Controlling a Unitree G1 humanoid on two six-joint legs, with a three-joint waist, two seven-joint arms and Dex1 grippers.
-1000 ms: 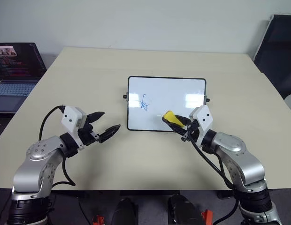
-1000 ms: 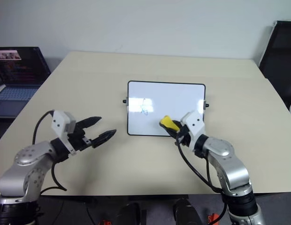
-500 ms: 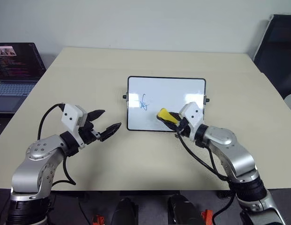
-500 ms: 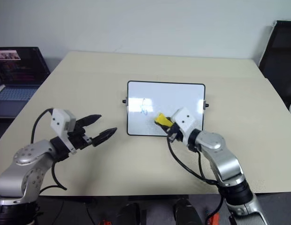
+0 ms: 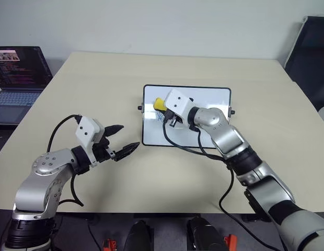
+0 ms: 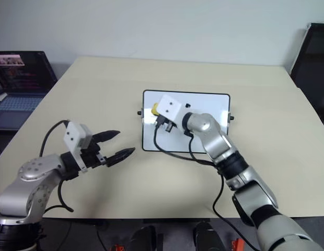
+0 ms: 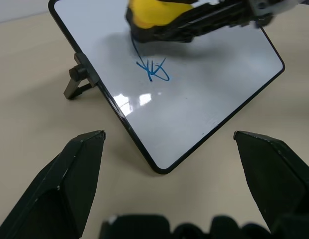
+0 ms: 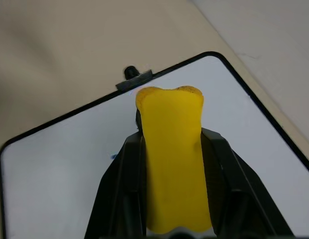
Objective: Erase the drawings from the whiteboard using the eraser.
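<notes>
Since a second ago the right gripper [image 8: 170, 164] has carried the eraser [image 5: 159, 103] from the whiteboard's near right edge across to its far left part, arm now stretched out over the board. Eraser is a yellow block clamped between the two black fingers [image 8: 123, 189], sticking out past the tips, sitting over the board just above the drawings [image 7: 153, 69]. Contact with the board surface cannot be told. One blue scribble is clear in the left wrist view, right under the eraser; the gripper hides most of it in the head views. Whiteboard [image 5: 204, 136] sits mid-table, propped at a tilt on small black side knobs [image 7: 77, 82], black frame, glossy white face. Left gripper [image 5: 124, 140] has hardly shifted, hovering above the table [image 5: 99, 78] near the board's near left corner, fingers spread wide, holding nothing, not touching the board. Laptop [image 5: 18, 73] open, screen lit, off the table's far left side. Dark chair [image 5: 311, 47] at far right.
</notes>
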